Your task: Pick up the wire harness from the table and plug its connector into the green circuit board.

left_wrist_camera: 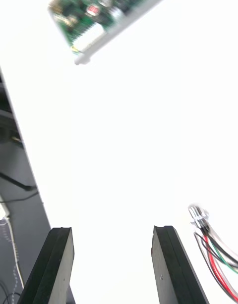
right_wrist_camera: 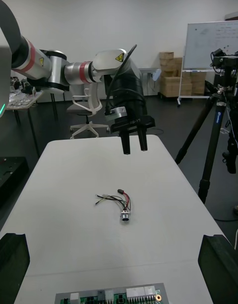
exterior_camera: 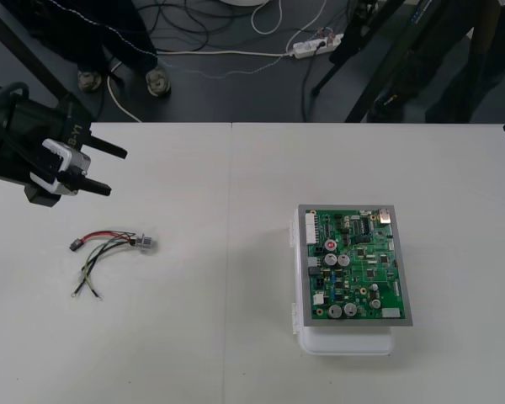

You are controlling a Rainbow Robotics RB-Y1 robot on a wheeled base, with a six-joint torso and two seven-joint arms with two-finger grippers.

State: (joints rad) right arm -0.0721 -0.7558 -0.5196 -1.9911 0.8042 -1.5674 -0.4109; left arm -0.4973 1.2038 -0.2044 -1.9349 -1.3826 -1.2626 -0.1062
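1. Wire harness [exterior_camera: 109, 247] lies flat on the left half of the table [exterior_camera: 236, 353], well apart from the green circuit board [exterior_camera: 355, 266] on its white base [exterior_camera: 345, 343]. It is not plugged in.
2. Its black plug [exterior_camera: 73, 245] is at the end away from the board and the metal socket [exterior_camera: 143, 243] at the end toward it. Loose wire ends fan toward the near edge.
3. Left gripper [exterior_camera: 116, 172] hovers above the table just beyond the harness on the far side, without touching it. In the left wrist view the socket sits just outside one of its fingers [left_wrist_camera: 171, 264], not between them.
4. Left arm enters from the left edge. Its fingers are spread and hold nothing.
5. Right gripper [right_wrist_camera: 116, 239] is over the board's side of the table. Its fingers are wide apart and empty.
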